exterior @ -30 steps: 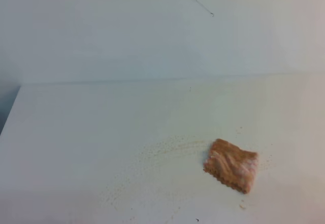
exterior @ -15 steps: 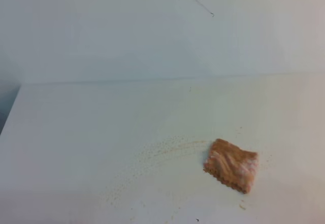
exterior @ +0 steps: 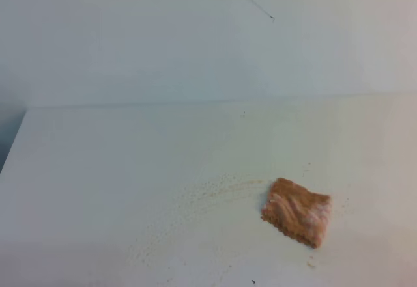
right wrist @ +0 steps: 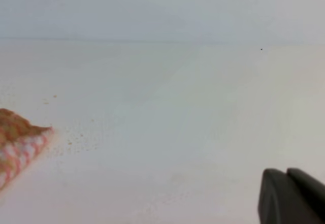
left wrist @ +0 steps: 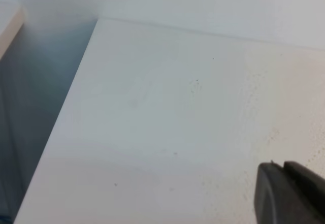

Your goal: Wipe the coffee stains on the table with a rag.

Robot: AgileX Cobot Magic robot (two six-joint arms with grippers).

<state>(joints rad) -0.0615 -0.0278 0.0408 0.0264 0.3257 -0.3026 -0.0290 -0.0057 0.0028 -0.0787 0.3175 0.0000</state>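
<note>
The rag (exterior: 297,211), a small pinkish-brown fuzzy cloth with zigzag edges, lies flat and alone on the white table (exterior: 117,163), right of centre near the front. Faint tan speckled coffee stains (exterior: 195,199) arc from the rag's left side toward the front left. No glossy puddle shows. Neither gripper appears in the exterior view. In the left wrist view my left gripper (left wrist: 283,167) shows as two dark fingertips pressed together, empty, over bare table. In the right wrist view my right gripper (right wrist: 286,173) is likewise shut and empty, with the rag (right wrist: 18,145) far to its left.
A white wall (exterior: 163,40) rises behind the table. The table's left edge (left wrist: 66,117) drops to a dark gap. Small specks (right wrist: 76,137) lie by the rag's edge.
</note>
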